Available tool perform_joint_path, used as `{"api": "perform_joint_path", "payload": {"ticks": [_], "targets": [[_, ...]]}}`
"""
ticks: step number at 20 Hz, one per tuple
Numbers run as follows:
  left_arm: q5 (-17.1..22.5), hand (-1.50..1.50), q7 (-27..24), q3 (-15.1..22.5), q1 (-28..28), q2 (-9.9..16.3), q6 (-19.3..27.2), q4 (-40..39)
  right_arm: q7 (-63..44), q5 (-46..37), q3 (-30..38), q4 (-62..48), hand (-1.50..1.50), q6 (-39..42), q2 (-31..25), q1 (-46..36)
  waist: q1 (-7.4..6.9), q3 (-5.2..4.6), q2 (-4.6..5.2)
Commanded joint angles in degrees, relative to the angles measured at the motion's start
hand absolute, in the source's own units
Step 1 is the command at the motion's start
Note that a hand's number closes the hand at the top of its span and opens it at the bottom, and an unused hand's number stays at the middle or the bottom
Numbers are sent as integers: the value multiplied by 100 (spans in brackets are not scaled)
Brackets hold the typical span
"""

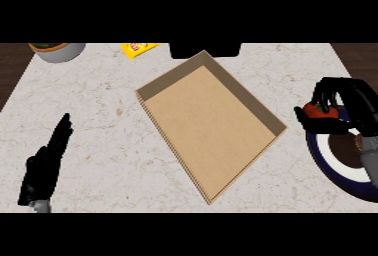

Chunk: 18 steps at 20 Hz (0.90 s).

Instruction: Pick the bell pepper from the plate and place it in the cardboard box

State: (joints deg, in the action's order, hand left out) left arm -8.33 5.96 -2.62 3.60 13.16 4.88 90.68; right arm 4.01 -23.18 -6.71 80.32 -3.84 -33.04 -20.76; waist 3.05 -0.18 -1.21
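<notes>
The right hand (341, 104) has its fingers curled round the red bell pepper (322, 110) — only part of it shows between them — just above the far rim of the dark plate (334, 165), which the view's right edge cuts off. Left of the plate lies the cardboard box (210, 122). Well left of that, the left hand (46, 167) rests with fingers straight — its wrist cut off below.

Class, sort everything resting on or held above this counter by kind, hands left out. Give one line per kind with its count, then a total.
Cardboard box: 1
Plate: 1
Bell pepper: 1
Grey pot: 1
Yellow packet: 1
Black object at the far edge: 1
Total: 6
</notes>
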Motion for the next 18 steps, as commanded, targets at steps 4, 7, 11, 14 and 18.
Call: {"api": "perform_joint_path", "payload": {"ticks": [4, 7, 11, 14, 18], "targets": [[-256, 0, 243, 207, -216, -99, 53, 151, -1523, 284, -48, 2447, 150, 476, 182, 354, -231, 14, 89], [-45, 0, 201, 76, -187, -28, -180, 231, -2375, 330, 41, 2938, 150, 887, 213, -12, -288, 15, 100], [-90, 0, 66, 92, -215, -125, -172, 81, -3346, -319, -522, 2415, 150, 976, 819, -999, -362, 13, 116], [-39, 0, 75, -63, -406, 29, -324, -101, -3159, -467, -520, 1462, 150, 1052, 1113, -1552, -376, 14, 127], [-96, 0, -149, -4, -267, -86, -267, -172, -3352, -911, -962, 549, 150, 894, 1810, -2148, -426, 14, 137]]}}
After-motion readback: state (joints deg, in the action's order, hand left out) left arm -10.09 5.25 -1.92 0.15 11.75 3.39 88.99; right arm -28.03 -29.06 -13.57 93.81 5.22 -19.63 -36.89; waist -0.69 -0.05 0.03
